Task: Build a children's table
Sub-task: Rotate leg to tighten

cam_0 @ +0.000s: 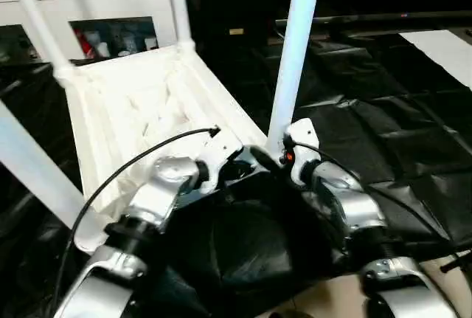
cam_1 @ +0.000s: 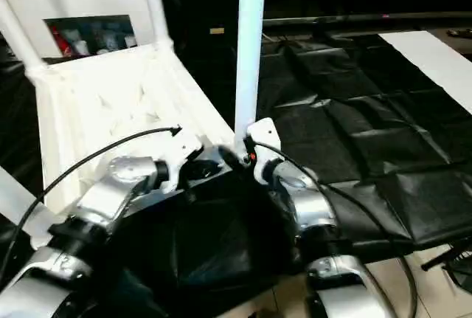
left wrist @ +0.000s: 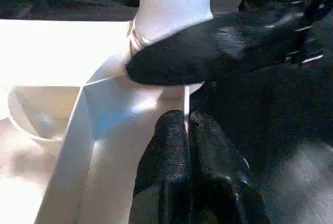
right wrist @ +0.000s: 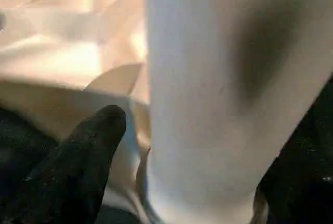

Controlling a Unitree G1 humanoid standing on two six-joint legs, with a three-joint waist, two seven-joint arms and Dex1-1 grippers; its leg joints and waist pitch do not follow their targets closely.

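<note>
**Both hands at the near right leg**

The tabletop [cam_0: 140,111] lies upside down on the black sheet [cam_0: 413,156], ribs up, with legs standing in its corner sockets. Both my forearms reach forward and bend inward, meeting at the tabletop's near right corner. My left gripper [left wrist: 184,125] points at that corner's edge, its two fingers closed on the thin rim. My right gripper [right wrist: 171,146] comes in from the right side, level, at the base of the near right leg [cam_0: 295,60]; its fingers straddle the leg, one finger [right wrist: 83,161] beside it, spread apart rather than clamped. That leg stands upright in its socket. A white cabinet [cam_0: 96,8] stands beyond the far edge.
</note>
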